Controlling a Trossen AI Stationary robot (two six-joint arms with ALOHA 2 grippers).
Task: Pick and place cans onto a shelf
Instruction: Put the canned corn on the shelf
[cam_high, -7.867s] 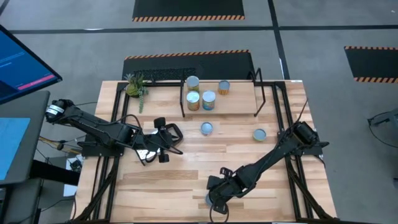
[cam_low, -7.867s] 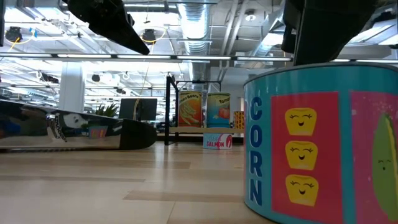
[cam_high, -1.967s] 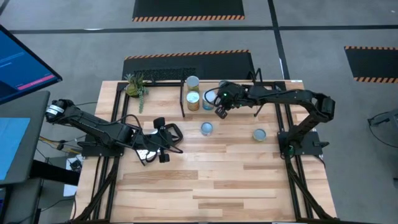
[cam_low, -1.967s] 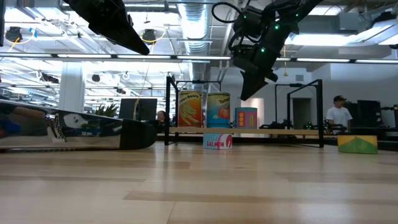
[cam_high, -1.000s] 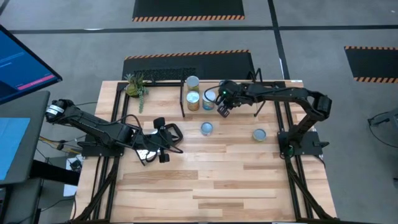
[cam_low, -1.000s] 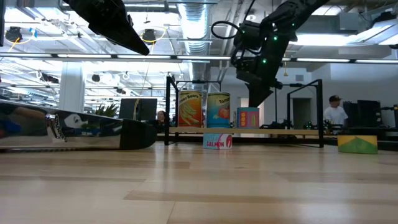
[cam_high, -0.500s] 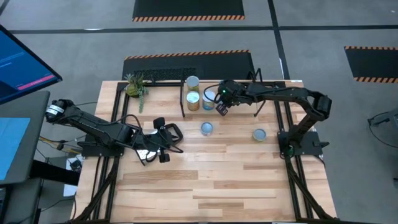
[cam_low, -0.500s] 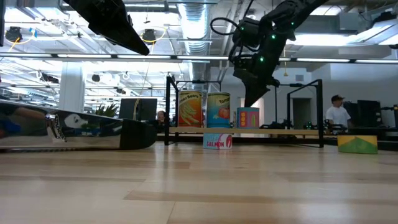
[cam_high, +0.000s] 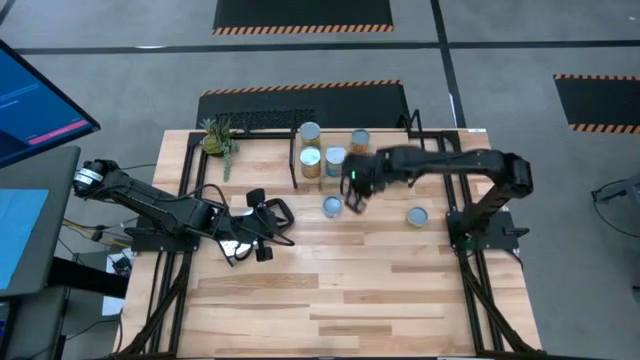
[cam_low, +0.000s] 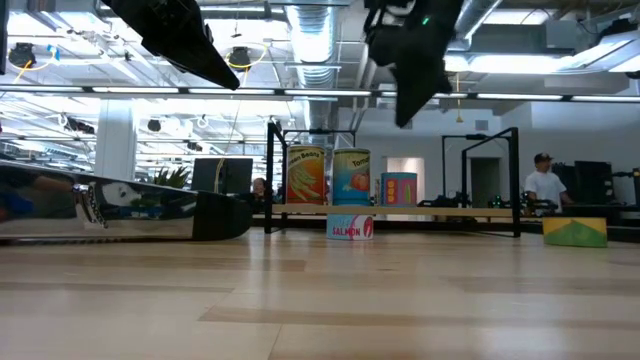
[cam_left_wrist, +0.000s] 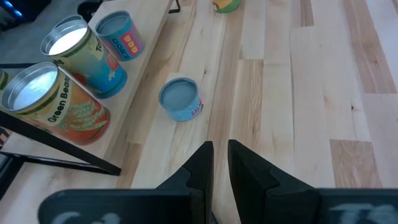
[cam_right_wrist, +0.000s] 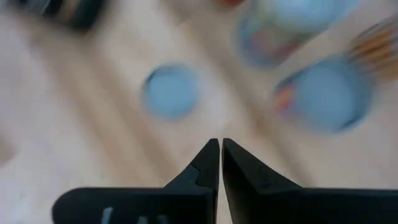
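The shelf (cam_high: 388, 160) stands at the table's far side and carries several cans (cam_high: 335, 158), among them the small corn can (cam_low: 398, 188). A flat blue-topped can (cam_high: 332, 206) and another can (cam_high: 417, 215) stand on their bases on the table in front of the shelf. My right gripper (cam_high: 350, 202) is shut and empty, in the air just right of the flat can, which also shows in the right wrist view (cam_right_wrist: 169, 92). My left gripper (cam_high: 266, 226) is shut and empty at the table's left middle; its fingers show in the left wrist view (cam_left_wrist: 221, 163).
A small potted plant (cam_high: 218, 140) stands at the far left corner. The shelf's black wire legs (cam_high: 296, 165) rise beside the cans. A dark shiny object (cam_low: 110, 205) lies low at the left. A person (cam_low: 543, 178) stands in the room behind.
My right gripper, shut and empty, has moved from the table's near edge toward the shelf and stands beside the flat can on the table. The corn can has moved from the table and stands upright on the shelf.
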